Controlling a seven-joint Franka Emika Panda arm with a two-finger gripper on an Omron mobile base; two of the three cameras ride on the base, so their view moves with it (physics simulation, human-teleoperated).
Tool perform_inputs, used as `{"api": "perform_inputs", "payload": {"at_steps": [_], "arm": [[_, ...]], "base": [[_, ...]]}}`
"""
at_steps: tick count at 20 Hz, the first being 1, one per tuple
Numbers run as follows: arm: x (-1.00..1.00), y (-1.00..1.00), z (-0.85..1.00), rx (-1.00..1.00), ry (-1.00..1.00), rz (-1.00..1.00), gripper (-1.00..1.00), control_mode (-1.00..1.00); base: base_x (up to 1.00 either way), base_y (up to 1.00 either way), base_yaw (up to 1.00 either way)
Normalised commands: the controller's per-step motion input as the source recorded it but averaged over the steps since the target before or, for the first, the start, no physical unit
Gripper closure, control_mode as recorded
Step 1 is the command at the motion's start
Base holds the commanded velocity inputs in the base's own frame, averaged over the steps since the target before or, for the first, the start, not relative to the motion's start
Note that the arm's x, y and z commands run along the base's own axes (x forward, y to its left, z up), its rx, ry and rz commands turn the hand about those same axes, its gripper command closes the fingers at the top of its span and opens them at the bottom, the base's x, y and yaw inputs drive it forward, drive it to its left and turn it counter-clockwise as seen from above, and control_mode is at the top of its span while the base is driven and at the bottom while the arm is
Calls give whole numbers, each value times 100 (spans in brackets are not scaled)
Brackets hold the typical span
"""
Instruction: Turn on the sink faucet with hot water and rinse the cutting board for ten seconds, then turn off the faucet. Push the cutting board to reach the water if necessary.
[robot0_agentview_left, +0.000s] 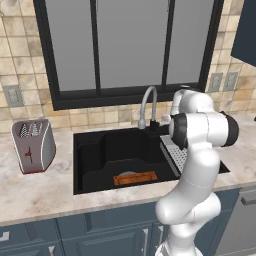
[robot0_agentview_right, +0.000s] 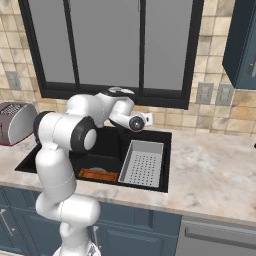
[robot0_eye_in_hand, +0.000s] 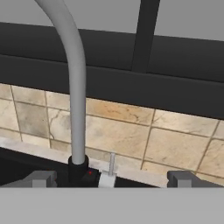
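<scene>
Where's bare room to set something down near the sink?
Free: counter between toaster and sink; wide counter stretch right of the sink, beside the rack. Crowded: behind the sink, where the open gripper sits at the faucet; cutting board covers some basin floor.

Item count: one sink faucet (robot0_agentview_left: 148, 106), one sink (robot0_agentview_left: 95, 150) with a single basin, one cutting board (robot0_agentview_left: 135, 178), one grey perforated rack (robot0_agentview_right: 142, 163), one toaster (robot0_agentview_left: 33, 145), and one window (robot0_agentview_left: 130, 45) with three panes. Wall outlets: one left (robot0_agentview_left: 12, 95), two right (robot0_agentview_right: 212, 93).
</scene>
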Motion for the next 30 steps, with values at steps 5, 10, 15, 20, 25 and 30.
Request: {"api": "perform_inputs", "payload": {"at_steps": [5, 10, 15, 20, 25, 30], "arm": [[4, 0, 0, 1, 0, -1, -100, -100], [0, 0, 0, 1, 0, 0, -100, -100], [0, 0, 0, 1, 0, 0, -100, -100], [0, 0, 0, 1, 0, 0, -100, -100], [3, 0, -2, 0, 0, 0, -100, -100], [18, 0, -21, 0, 0, 0, -100, -100]], "base": [[0, 0, 0], [0, 0, 0], [0, 0, 0], [0, 0, 0], [0, 0, 0], [0, 0, 0]]}}
